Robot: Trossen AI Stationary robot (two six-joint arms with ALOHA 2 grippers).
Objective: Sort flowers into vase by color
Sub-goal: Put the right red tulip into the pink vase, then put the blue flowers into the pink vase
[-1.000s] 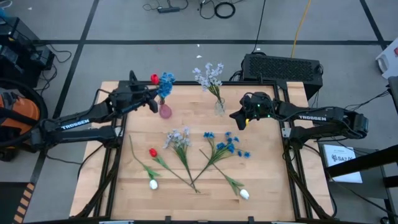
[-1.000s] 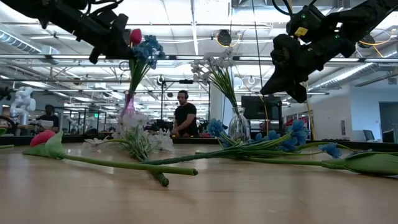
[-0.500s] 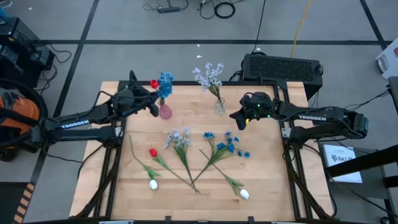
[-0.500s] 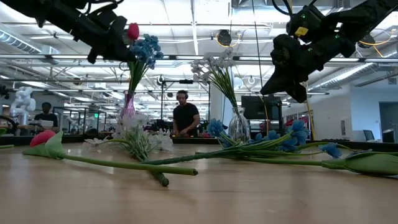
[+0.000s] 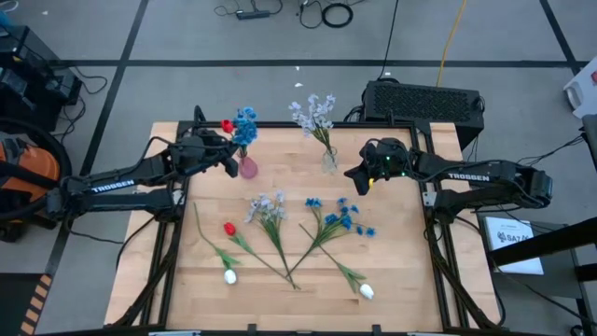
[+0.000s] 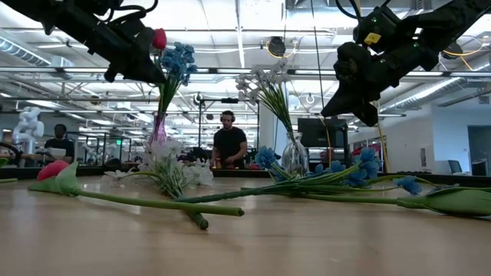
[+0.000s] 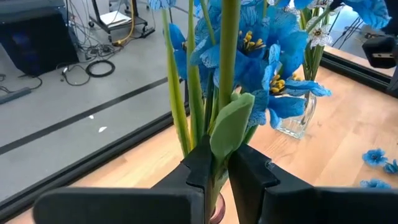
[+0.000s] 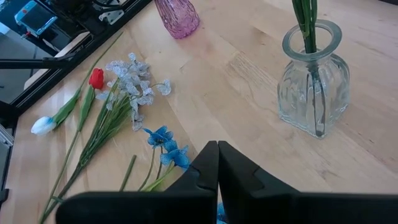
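My left gripper point(image 5: 233, 155) hovers over the pink vase point(image 5: 248, 168) at the far left of the table, slightly open around a red tulip point(image 5: 227, 125). Bright blue flowers point(image 5: 248, 121) stand in that vase. Pale lavender-white sprays point(image 5: 313, 112) stand in the clear glass vase point(image 5: 329, 161). My right gripper point(image 5: 355, 180) is shut and empty, in the air just right of the clear vase. A lavender spray point(image 5: 269, 207), blue clusters point(image 5: 341, 217), a red tulip point(image 5: 229, 229) and two white tulips point(image 5: 229, 276) point(image 5: 366, 292) lie flat on the table. My left gripper point(image 7: 219, 155) has the red tulip's green stem at a leaf point(image 7: 229, 127), between its two fingers. It comes from the table's left, slanting down. The tulip stands about upright, its bud point(image 6: 159, 38) above the fingers. The fingers hide its lower end over the pink vase's mouth.
A black box point(image 5: 424, 101) sits behind the table's far right edge. The loose flowers take up the table's middle and near half, with bare wood along the left and right edges. People stand in the room beyond the far edge point(image 6: 227, 142).
My left gripper has come down a little with the red tulip still between its fingers. The bud still stands slightly left of the blue flowers. The right arm has kept still.
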